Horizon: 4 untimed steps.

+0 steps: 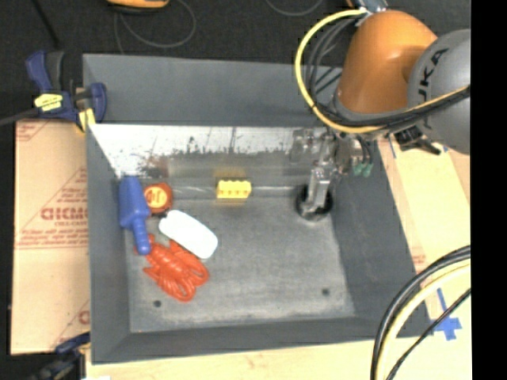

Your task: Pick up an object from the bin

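Five loose items lie on the floor of the grey metal bin (372, 275). The hand (315, 203) hangs low at the rear right of the bin, close to the back wall, above bare floor. Whether the hand is open or closed cannot be determined. The nearest item is a small yellow studded plastic brick (234, 189), which lies near the back wall to the left of the hand and apart from it. The other four cluster at the left side, well apart from the hand. They are a blue plastic handle-shaped piece (131, 208), an orange round disc (158, 196) beside it, a white oval pad (188, 234), and a red-orange lobster-shaped toy (176, 269) just in front of the pad.
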Each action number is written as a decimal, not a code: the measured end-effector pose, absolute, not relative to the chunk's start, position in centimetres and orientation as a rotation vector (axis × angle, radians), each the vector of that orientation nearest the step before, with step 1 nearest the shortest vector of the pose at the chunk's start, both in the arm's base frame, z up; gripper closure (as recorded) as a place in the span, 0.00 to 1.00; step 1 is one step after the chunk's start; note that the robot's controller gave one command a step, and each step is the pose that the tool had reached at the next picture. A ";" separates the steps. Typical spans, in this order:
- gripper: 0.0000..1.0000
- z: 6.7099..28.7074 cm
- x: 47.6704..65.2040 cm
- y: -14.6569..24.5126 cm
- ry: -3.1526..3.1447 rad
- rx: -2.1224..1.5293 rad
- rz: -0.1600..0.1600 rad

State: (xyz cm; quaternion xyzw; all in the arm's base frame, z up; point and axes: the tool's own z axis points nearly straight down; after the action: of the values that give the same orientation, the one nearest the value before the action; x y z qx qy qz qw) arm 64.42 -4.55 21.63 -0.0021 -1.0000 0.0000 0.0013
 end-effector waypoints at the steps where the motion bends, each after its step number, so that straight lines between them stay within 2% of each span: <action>1: 0.00 22.2 64.5 -4.6 -3.147 -0.005 0.001; 2: 0.00 18.4 64.8 0.8 -3.139 -0.225 -0.001; 3: 0.00 15.4 64.3 3.1 -3.133 -0.234 0.001; 4: 0.00 13.6 65.7 2.7 -3.140 -0.240 0.001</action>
State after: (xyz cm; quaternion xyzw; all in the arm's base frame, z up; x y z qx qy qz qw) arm 65.69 2.68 13.63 -0.0762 -0.9971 0.0005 -0.0036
